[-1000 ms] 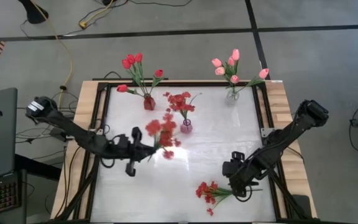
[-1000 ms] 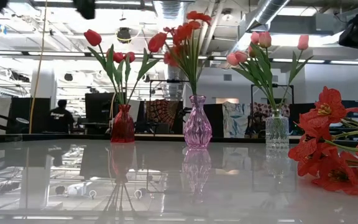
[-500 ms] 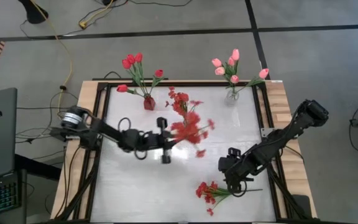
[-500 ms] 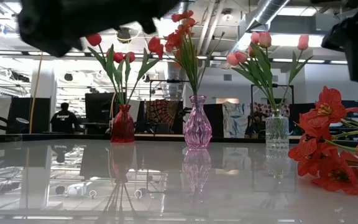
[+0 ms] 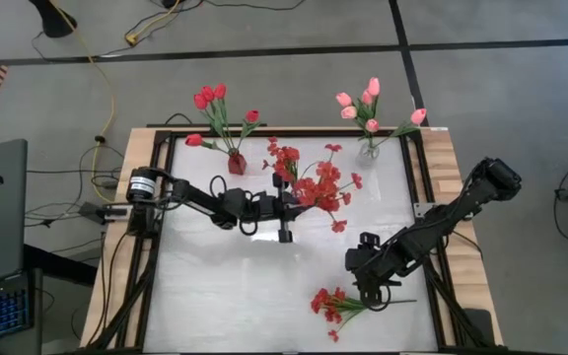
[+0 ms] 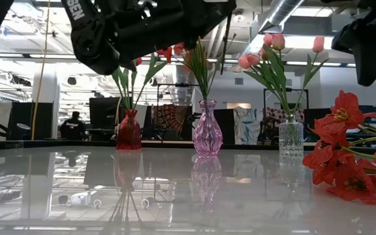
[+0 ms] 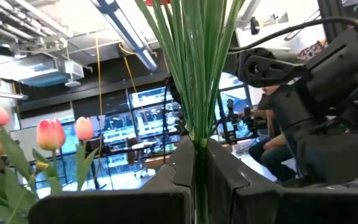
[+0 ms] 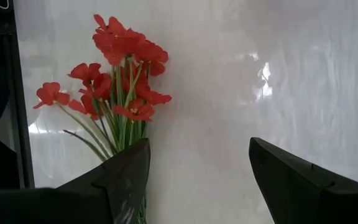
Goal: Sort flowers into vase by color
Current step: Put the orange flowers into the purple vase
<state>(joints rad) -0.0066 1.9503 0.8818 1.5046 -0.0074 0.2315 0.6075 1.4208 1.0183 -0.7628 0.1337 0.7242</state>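
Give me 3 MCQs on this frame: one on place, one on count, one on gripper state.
1. Where does the loose red bunch lie?
A. on the table near the right gripper
B. in the clear vase
C. on the floor

2. How many vases stand on the table?
A. two
B. three
C. five

3. What is the left gripper doing?
A. hanging open
B. shut on a red bunch
C. shut on a pink tulip

Answers: 1 A, the bunch lies flat by the open right gripper. 2 B, the red vase, the pink vase and the clear one. 3 B, the wrist view shows green stems clamped between its fingers.
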